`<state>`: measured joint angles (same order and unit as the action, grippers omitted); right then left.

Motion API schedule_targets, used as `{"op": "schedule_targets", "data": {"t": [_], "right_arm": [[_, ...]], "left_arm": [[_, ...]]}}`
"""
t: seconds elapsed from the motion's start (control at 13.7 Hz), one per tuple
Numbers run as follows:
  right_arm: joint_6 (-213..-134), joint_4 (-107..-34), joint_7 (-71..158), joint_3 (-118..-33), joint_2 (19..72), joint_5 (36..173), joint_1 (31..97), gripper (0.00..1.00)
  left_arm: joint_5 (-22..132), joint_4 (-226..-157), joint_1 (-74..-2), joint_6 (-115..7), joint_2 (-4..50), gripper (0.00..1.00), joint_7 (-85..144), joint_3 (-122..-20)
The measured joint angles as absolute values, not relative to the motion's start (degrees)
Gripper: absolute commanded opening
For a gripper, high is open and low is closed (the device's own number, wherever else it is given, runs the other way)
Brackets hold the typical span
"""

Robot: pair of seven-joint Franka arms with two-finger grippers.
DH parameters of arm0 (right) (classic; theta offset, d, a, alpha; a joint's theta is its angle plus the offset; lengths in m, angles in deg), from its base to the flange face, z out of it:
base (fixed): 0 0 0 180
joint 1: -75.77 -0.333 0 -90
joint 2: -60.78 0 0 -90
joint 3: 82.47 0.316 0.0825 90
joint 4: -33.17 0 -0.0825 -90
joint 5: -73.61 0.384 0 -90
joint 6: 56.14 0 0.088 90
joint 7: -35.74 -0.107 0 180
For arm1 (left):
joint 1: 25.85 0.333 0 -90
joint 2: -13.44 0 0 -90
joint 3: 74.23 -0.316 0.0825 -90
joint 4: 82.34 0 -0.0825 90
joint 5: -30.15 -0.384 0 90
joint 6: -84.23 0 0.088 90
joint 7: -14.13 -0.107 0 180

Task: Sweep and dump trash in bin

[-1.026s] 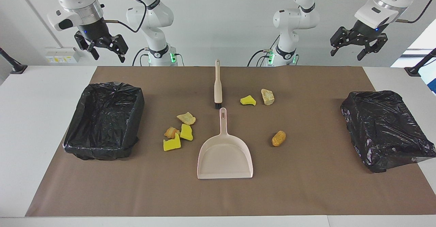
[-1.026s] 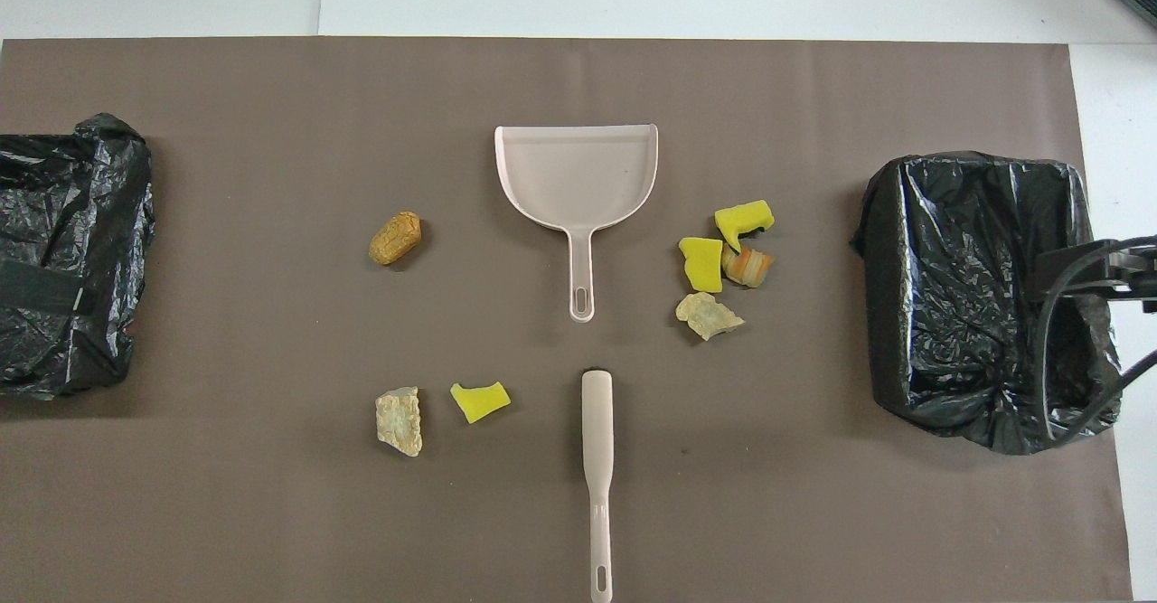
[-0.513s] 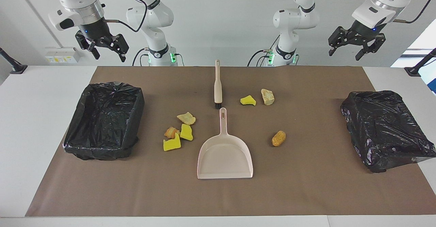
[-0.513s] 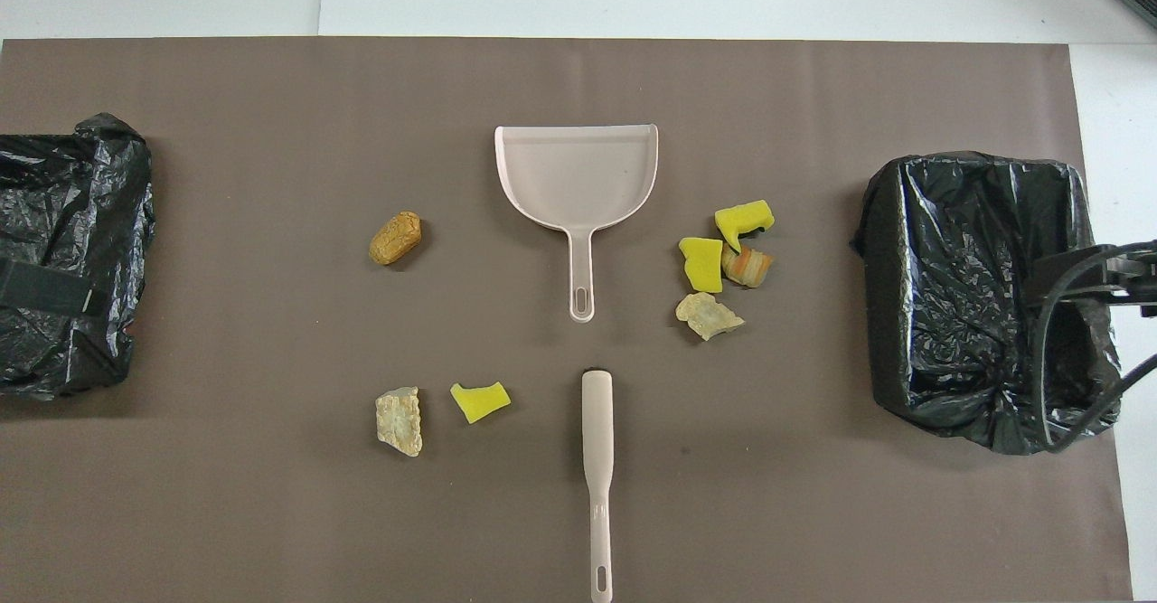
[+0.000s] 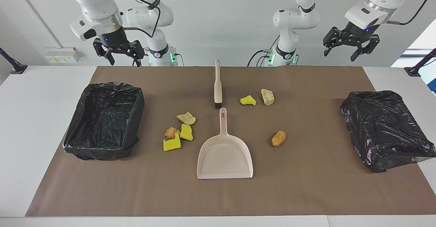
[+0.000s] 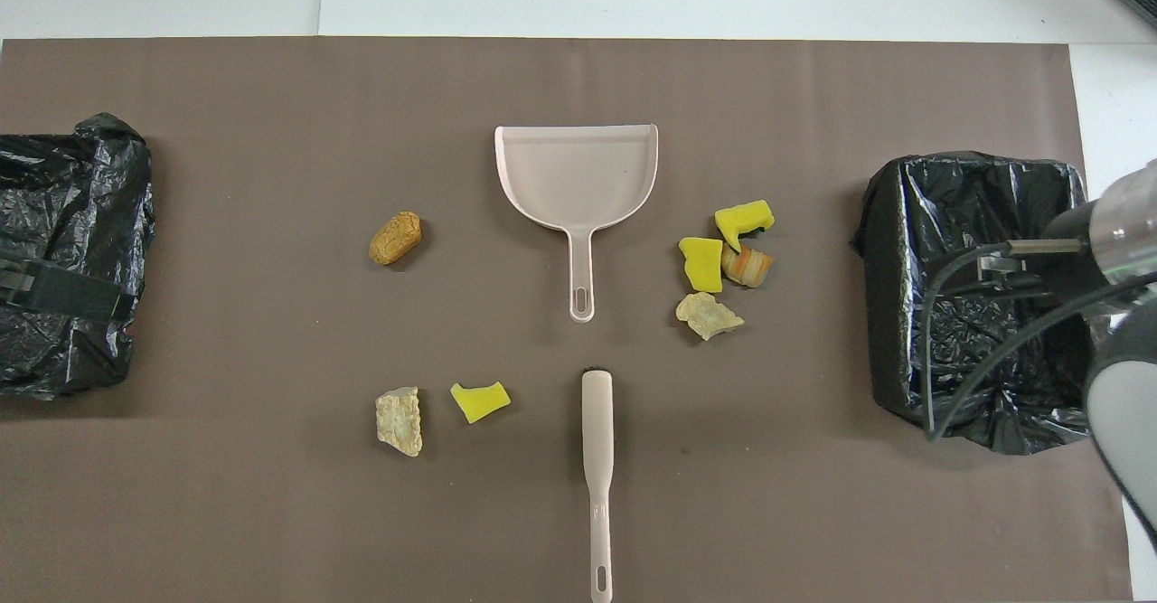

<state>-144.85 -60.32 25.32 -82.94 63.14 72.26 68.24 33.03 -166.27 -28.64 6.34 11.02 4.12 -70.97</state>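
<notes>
- Facing view: a pink dustpan [image 5: 224, 155] lies mid-mat, its handle toward the beige brush [image 5: 218, 84]; black-lined bins [image 5: 105, 119] [image 5: 385, 128] flank it at the brown mat's [image 5: 306, 186] two ends.
- The trash [image 5: 178, 131] lies scattered on the mat on both sides of the dustpan.
- Right gripper [image 5: 119, 51] and left gripper [image 5: 351, 46] hang high with fingers spread wide and empty, each over a black-lined bin.
- Overhead view: trash [image 6: 723, 264] beside the dustpan [image 6: 578, 178]; brush [image 6: 597, 458] at the robot-side edge.
</notes>
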Motion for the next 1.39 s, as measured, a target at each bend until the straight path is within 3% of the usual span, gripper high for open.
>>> {"op": "schedule_targets", "data": {"t": [0.44,0.81,1.39], "right_arm": [[-153.8,-55.47,13.86,-82.71,49.18,74.09,60.11,1.0],[-159.27,-48.67,10.48,-82.68,36.46,79.66,55.03,1.0],[-165.82,-47.26,7.78,-82.46,27.77,81.38,46.99,1.0]], "left_arm": [[33.05,-171.54,-28.84,2.73,10.3,1.0,9.79,-63.54],[34.92,-185.83,-30.56,-7.39,6.27,1.0,12.67,-57.2],[38.63,-205.39,-48.3,-26.65,3.8,1.0,28.79,-56.22]]}}
